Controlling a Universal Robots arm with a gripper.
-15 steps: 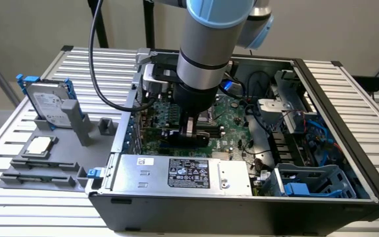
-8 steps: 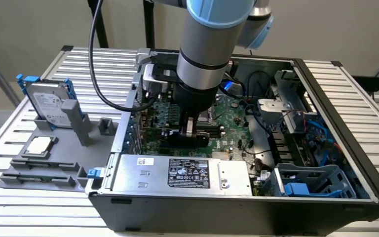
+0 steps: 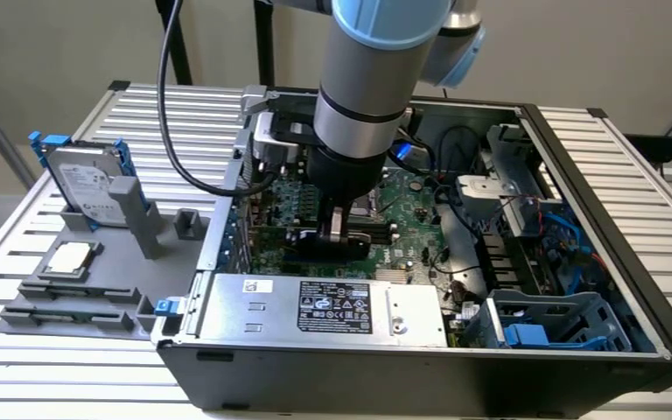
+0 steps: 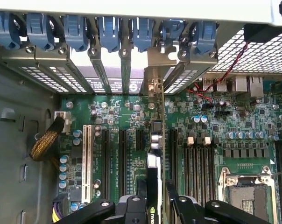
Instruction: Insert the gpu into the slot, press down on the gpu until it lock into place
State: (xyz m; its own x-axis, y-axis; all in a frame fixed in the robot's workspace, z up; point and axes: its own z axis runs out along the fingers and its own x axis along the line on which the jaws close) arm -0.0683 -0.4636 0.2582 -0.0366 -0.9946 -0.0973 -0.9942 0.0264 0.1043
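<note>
An open computer case is laid on its side on a slatted metal surface, and a robot arm is reached down into it from above. The pincer is seen low over the green motherboard, just behind the silver-labelled power supply box in the exterior view. The gpu, a flat black card, is held upright on its edge between the pincer's fingers. In the wrist view the fingers are set a little way apart and closed against both faces of the gpu, which is seen edge-on. The card is lined up among the board's parallel black slots, with a white slot well off to one side and the memory slots and the processor socket on the other. Its metal end bracket is placed at the case's rear openings, below a row of blue latches. The slot is covered by the card, so whether the card is seated cannot be told. On the exterior view's left, outside the case, a hard drive is stood upright in a grey holder, with a processor chip lying near it.
</note>
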